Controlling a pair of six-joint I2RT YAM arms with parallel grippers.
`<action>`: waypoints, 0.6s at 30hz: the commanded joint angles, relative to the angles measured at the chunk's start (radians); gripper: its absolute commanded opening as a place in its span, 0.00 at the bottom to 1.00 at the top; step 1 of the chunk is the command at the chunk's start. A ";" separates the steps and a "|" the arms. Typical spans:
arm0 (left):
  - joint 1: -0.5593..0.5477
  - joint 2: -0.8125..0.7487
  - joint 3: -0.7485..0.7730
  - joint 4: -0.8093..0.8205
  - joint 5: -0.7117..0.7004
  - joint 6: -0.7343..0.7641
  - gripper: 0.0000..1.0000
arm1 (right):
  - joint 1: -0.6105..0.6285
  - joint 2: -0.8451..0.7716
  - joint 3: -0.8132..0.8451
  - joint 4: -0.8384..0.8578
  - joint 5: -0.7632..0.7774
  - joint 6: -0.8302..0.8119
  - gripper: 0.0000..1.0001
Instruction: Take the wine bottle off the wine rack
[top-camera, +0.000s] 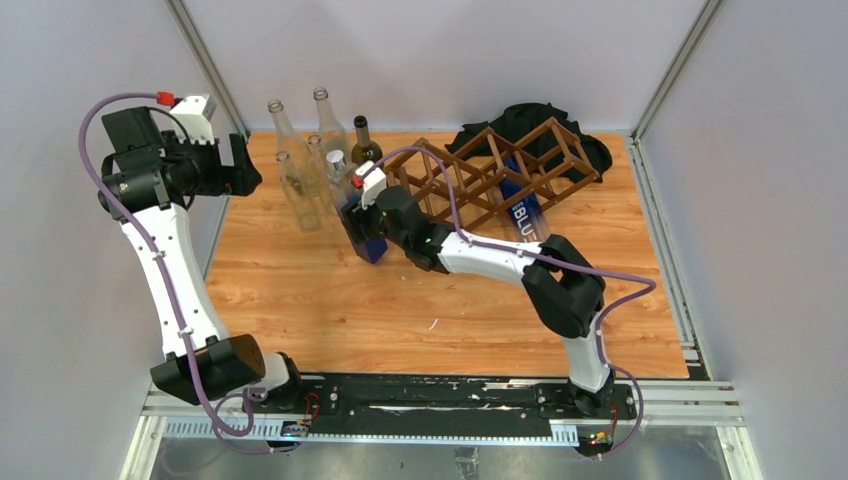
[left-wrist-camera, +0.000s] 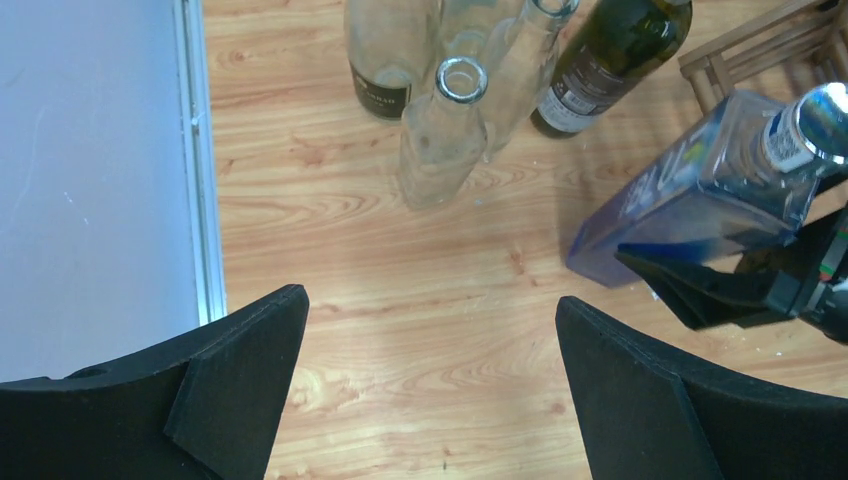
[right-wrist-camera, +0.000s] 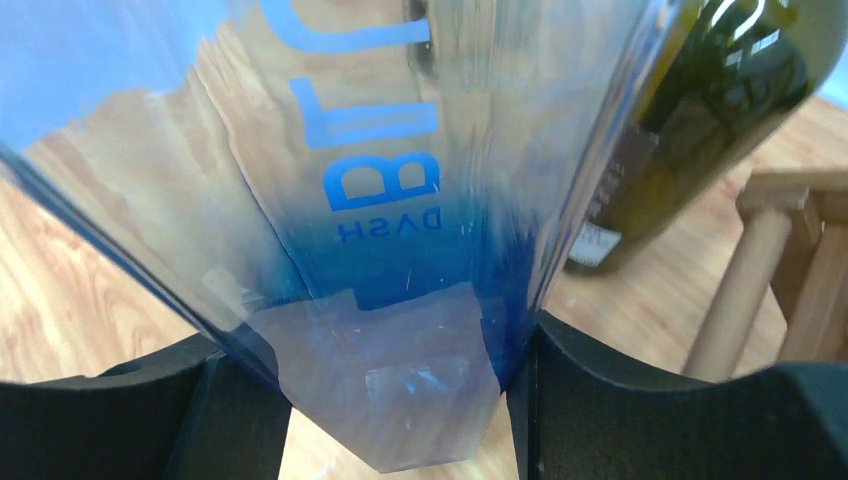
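Right fingers (right-wrist-camera: 640, 400) clamp the blue bottle (right-wrist-camera: 380, 200) low on its flat sides, probably slick, breakable glass; left fingers (left-wrist-camera: 230, 370) stand open.

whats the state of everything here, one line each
left gripper: open, empty
right gripper: shut on the blue bottle
blue bottle: capped, off the rack, gripped near its base
second blue bottle: lying in the wine rack
wine rack: holds one bottle
clear bottles: upright, no caps seen
dark bottle: upright
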 joint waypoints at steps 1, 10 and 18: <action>0.012 -0.064 -0.049 -0.006 0.061 0.034 1.00 | -0.020 0.042 0.136 0.312 0.071 -0.025 0.00; 0.013 -0.098 -0.141 -0.006 0.109 0.059 1.00 | -0.029 0.235 0.268 0.382 0.070 -0.030 0.00; 0.013 -0.104 -0.150 -0.006 0.135 0.063 1.00 | -0.029 0.255 0.232 0.404 0.084 -0.003 0.01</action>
